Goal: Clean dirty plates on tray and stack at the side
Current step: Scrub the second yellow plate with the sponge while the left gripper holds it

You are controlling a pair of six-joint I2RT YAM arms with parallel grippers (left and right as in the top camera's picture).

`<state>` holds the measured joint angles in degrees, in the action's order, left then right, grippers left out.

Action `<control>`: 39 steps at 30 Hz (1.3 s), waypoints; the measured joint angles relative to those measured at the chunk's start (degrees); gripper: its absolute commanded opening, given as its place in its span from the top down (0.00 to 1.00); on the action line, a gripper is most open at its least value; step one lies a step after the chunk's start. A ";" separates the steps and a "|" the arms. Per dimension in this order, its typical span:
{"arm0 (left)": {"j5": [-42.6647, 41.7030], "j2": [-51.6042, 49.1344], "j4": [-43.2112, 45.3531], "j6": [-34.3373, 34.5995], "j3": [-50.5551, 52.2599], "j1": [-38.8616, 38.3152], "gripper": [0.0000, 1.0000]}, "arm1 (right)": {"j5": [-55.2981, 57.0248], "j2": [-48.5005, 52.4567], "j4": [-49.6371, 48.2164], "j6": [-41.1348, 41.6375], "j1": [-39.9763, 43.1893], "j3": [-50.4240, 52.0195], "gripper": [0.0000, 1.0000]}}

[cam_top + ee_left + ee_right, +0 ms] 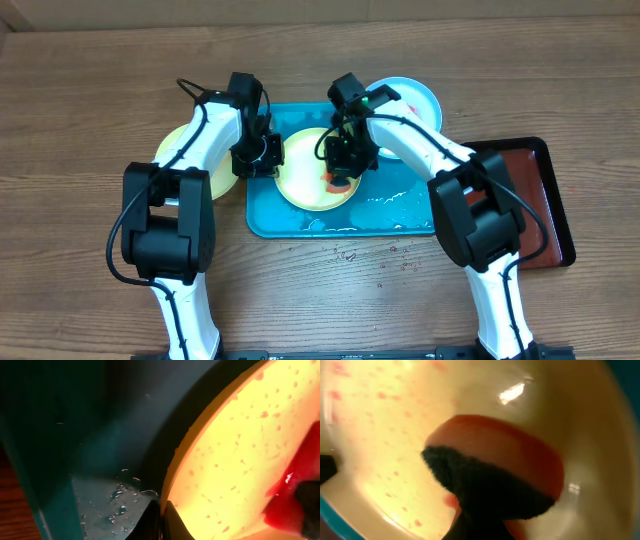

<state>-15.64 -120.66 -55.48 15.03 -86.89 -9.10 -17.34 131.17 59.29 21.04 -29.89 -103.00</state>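
1. The plate (300,178), yellow-green at the rim and cream in the middle, lies in the left half of the teal tray (405,218). Small red specks (235,450) dot its centre.
2. The left hand (262,158) is at the plate's left edge. In the left wrist view its fingertips (175,519) are pressed together on the rim, pinching it.
3. The right hand (345,162) is over the plate's right side, pinching a sponge (520,455). The sponge is red-orange with a black scrub face and is pressed onto the plate's near right part.
4. Droplets (395,196) and wet streaks lie on the tray's bare floor to the right of the plate and along the near rim.
5. A second yellow-green plate, the left plate (180,148), lies on the counter (100,100) just left of the tray. The left arm covers much of it, and whether it touches the tray cannot be told.
6. The blue plate (418,98), light blue at the rim and white in the middle, sits at the tray's far right corner. It has a faint pink smear, and its near edge is well inside the tray's far rim.
7. A dark red tray (545,190) sits on the counter to the right of the teal one, partly under the right arm.
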 measured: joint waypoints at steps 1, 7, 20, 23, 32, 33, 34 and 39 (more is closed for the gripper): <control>0.02 0.00 0.00 0.02 0.00 0.02 0.96 | -0.39 0.02 -1.03 0.24 -0.50 0.00 0.96; 0.00 0.00 -0.07 0.00 0.00 0.11 0.96 | -1.73 0.17 -5.64 1.81 -5.01 0.00 0.96; -0.33 0.00 0.00 0.02 0.04 -0.07 0.96 | 4.24 0.26 4.74 -0.09 -0.07 -0.94 0.96; -0.52 0.00 0.11 0.02 0.04 -0.07 0.96 | 5.99 0.26 7.39 -0.66 1.42 -1.20 0.96; -0.66 0.00 -0.15 0.07 0.04 -0.15 0.96 | 9.44 0.26 3.69 -1.40 1.25 -1.27 0.96; -0.63 0.00 -0.15 0.24 0.04 -0.15 0.96 | 9.70 0.26 2.71 -1.46 1.27 -1.27 0.96; -0.61 0.00 -0.15 0.31 0.04 -0.15 0.96 | 9.75 0.26 2.12 -1.53 1.27 -1.27 0.96; -0.42 0.00 -0.24 0.94 0.04 0.00 0.96 | 7.17 0.26 -1.46 -3.02 1.36 -1.27 0.96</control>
<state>-16.05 -120.66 -55.72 15.97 -86.85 -9.10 -10.17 131.44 57.82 18.02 -28.53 -104.27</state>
